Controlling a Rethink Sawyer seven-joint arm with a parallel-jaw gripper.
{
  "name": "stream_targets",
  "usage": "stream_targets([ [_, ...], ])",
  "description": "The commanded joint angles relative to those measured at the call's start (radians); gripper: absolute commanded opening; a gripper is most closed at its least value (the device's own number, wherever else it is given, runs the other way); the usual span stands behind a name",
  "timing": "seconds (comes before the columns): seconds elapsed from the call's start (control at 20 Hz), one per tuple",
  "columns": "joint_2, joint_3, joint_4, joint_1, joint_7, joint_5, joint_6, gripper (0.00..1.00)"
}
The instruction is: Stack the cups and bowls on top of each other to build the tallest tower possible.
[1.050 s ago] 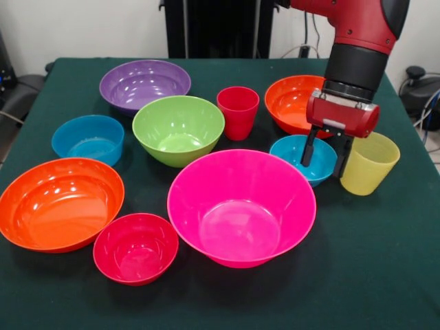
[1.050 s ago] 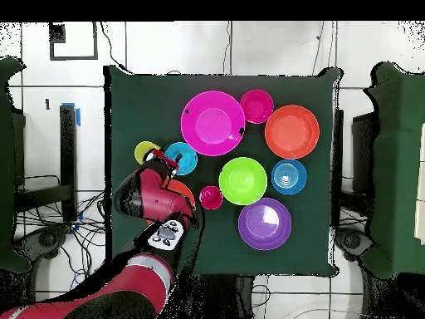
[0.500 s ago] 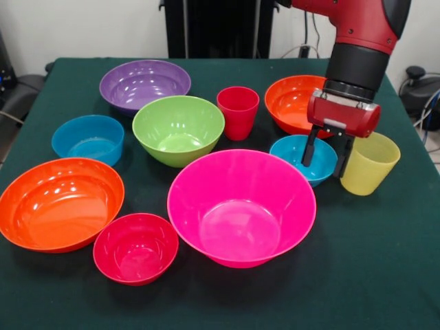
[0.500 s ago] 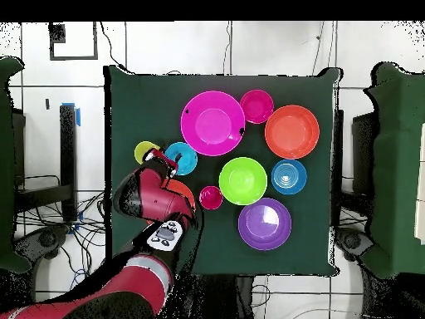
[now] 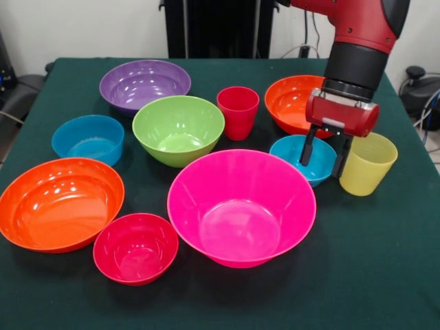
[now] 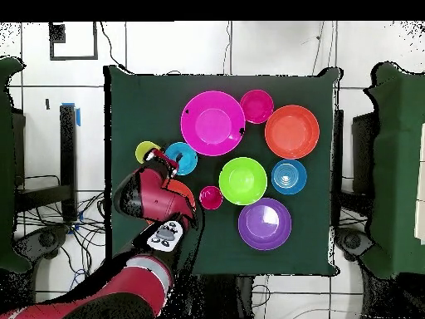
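The translucent yellow cup (image 5: pixel 368 163) stands upright just beside my outer finger (image 5: pixel 341 156). My gripper (image 5: pixel 324 150) is spread, straddling the blue bowl's (image 5: pixel 302 159) rim. Since a second ago the cup has shifted slightly and I've barely risen.

You have the tumbler (image 5: pixel 368 163) far right, a small bowl (image 5: pixel 303 159) just left of it, the largest bowl (image 5: pixel 241 207) nearer, centre.

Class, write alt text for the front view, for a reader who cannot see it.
A red gripper with open jaws hangs over a small blue bowl beside a yellow cup. Seven more bowls and a red cup stand unstacked on the green table.
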Motion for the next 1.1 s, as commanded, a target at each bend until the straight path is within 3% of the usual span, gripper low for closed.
stream_targets([
  [0.05,-0.040,0.022,-0.021,0.018,0.099,0.011,0.108,1.00],
  [0.5,-0.093,0.033,-0.020,-0.016,0.083,-0.017,0.179,1.00],
  [0.8,-0.085,0.056,-0.062,-0.051,0.053,-0.049,0.199,1.00],
  [1.1,-0.114,0.059,-0.122,-0.088,-0.014,-0.085,0.324,1.00],
])
